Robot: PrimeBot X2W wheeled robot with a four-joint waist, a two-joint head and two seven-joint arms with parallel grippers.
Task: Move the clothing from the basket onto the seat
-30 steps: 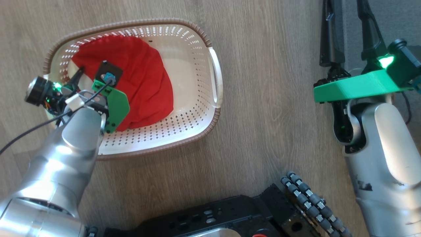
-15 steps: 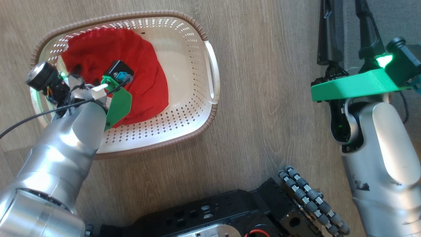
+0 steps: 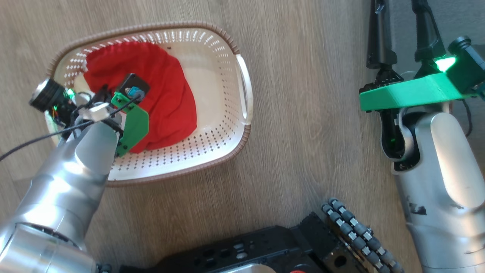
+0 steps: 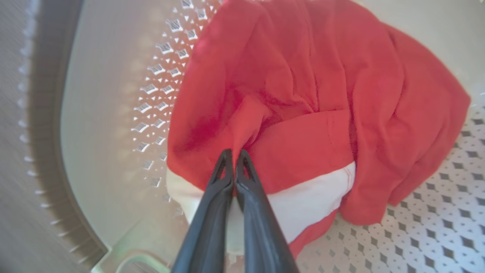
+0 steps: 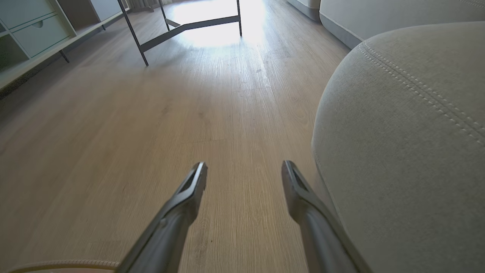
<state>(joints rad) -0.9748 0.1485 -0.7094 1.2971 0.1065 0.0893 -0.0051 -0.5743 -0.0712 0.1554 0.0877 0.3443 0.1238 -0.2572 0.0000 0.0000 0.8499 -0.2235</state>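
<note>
The clothing (image 3: 166, 94) is a heap of red fabric with a white panel (image 4: 307, 197), lying in the left half of the cream basket (image 3: 227, 149) on the wooden floor. My left gripper (image 4: 234, 153) reaches down into the basket and is shut on a raised fold of the red clothing. Over the floor to the right, my right gripper (image 5: 244, 170) hangs open with nothing between its fingers. The grey seat (image 5: 398, 132), with its double line of pale stitching, stands just right of that gripper.
My dark wheeled base (image 3: 265, 250) lies at the bottom of the head view. A dark metal frame (image 5: 182, 28) and a low shelf unit (image 5: 34, 30) stand farther off across the floor. Bare floor lies between the basket and the seat.
My left gripper has shut on a fold of the red clothing inside the basket. The head camera shifted slightly; the right arm has stayed where it was.
</note>
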